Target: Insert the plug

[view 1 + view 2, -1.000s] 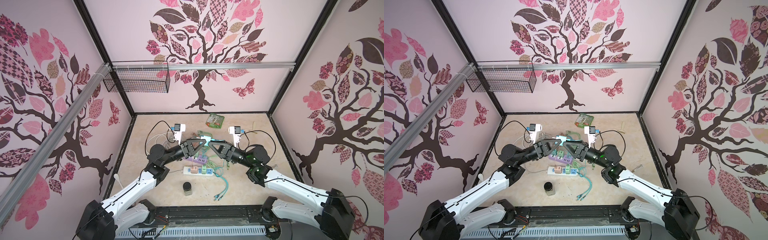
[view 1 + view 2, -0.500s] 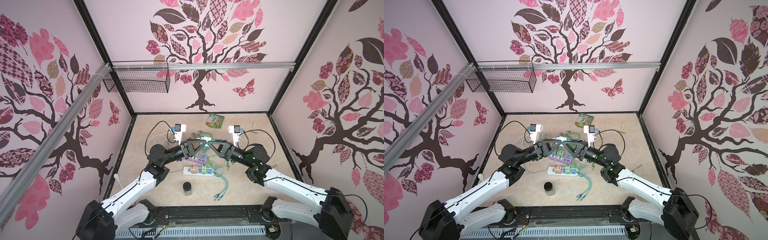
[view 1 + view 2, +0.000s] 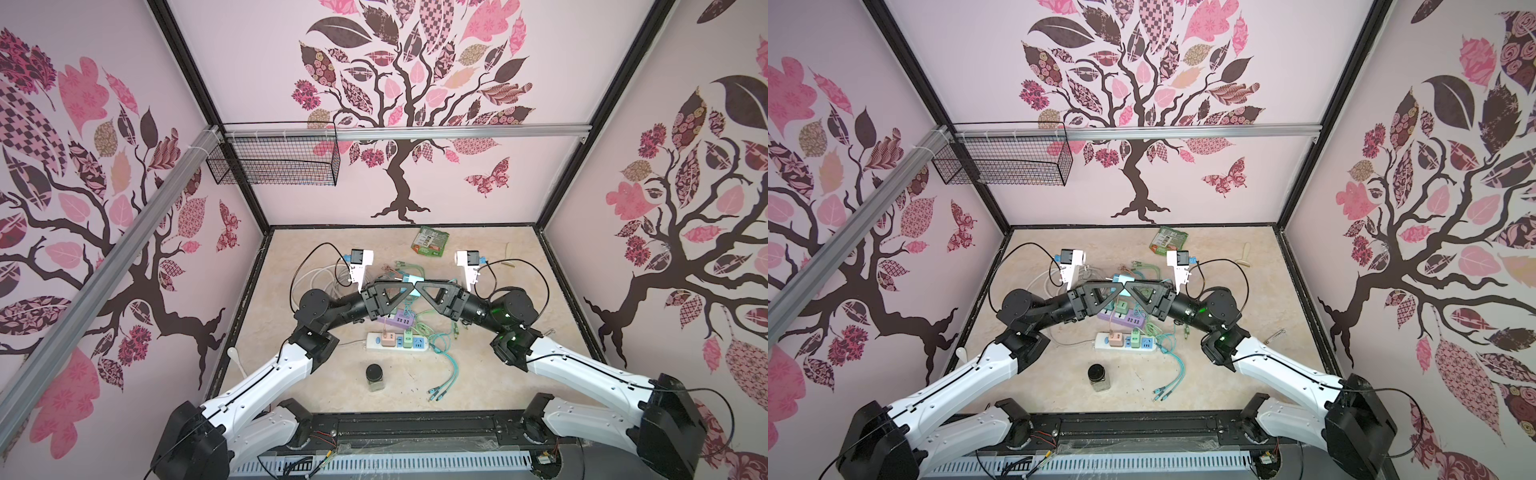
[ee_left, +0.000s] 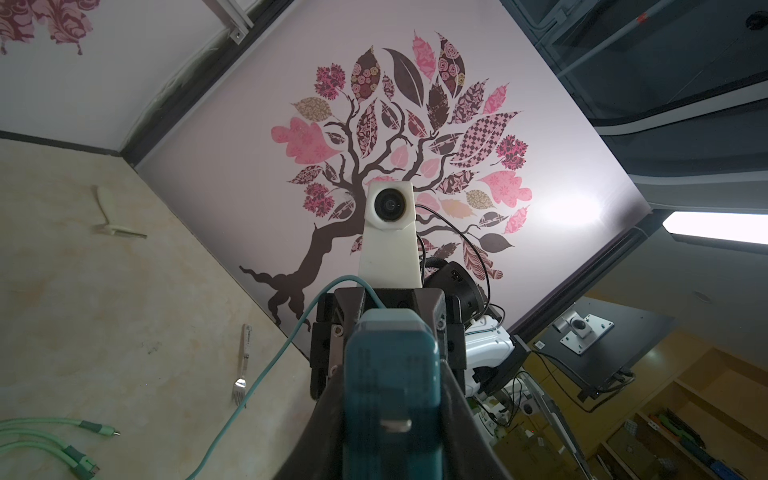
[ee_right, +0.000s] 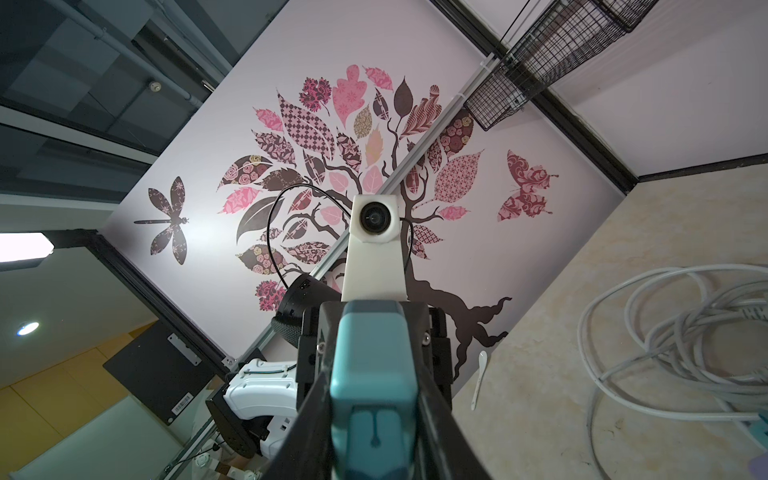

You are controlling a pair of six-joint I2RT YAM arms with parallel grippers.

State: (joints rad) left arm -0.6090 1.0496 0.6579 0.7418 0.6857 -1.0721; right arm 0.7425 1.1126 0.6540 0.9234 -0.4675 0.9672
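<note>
Two wrist views show teal plug (image 4: 390, 357) clamped, top views barely, left gripper (image 4: 392, 399) and right gripper (image 5: 374, 386) pinch it tip-to-tip.

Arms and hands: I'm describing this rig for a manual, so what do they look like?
The left arm and right arm have glossy white links with thin black cables, then rounded black joints. The left hand and right hand are black, with triangular open-frame fingers. White camera mounts with looping black cables top each wrist; green lights glow on the right arm.
</note>
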